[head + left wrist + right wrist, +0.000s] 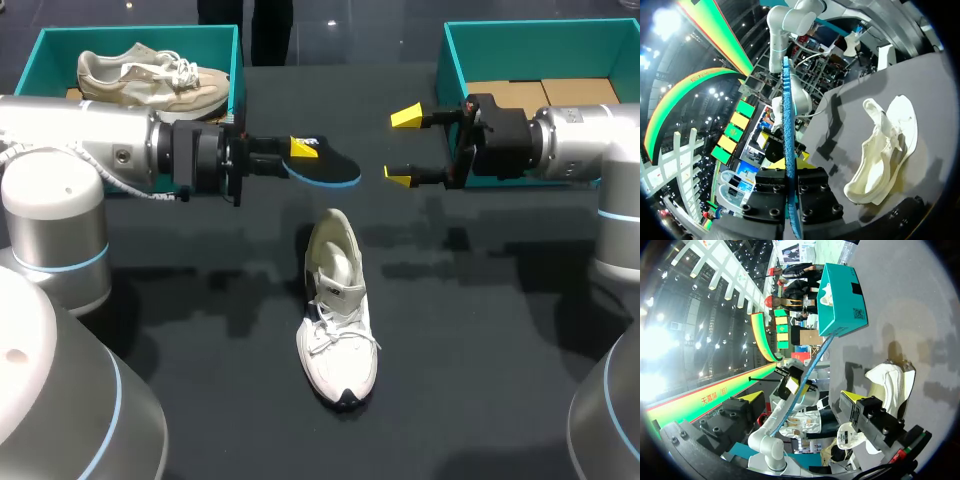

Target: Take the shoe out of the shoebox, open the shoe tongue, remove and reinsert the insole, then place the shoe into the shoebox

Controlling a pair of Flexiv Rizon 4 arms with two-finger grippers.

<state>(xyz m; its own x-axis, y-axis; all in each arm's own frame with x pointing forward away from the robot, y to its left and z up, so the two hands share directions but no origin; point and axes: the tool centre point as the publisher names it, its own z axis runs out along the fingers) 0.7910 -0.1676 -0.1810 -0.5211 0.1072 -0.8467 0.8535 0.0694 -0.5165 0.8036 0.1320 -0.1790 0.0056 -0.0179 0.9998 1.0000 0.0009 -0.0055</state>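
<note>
**A:** Since a beige shoe (150,80) is lying in the left shoebox (140,35), is that the one being handled?

**B:** I'm judging not. The left gripper (303,150) is pinching the insole (330,170) between closed fingers and holding it up over the table (480,330). Its free end is pointing outward, probably for feeding back in.

**A:** And the shoe it belongs to?

**B:** The white shoe (338,310) is lying on the table, below and between the two grippers. Its mouth is gaping wide, which is leaving room for the insole.

**A:** What is the other arm doing?

**B:** The right gripper (402,147) is hovering in front of the right shoebox (452,55), facing the insole's free end. Its fingers are spreading wide and gripping nothing. It is seemingly standing ready to steady the shoe or take the insole.
</note>
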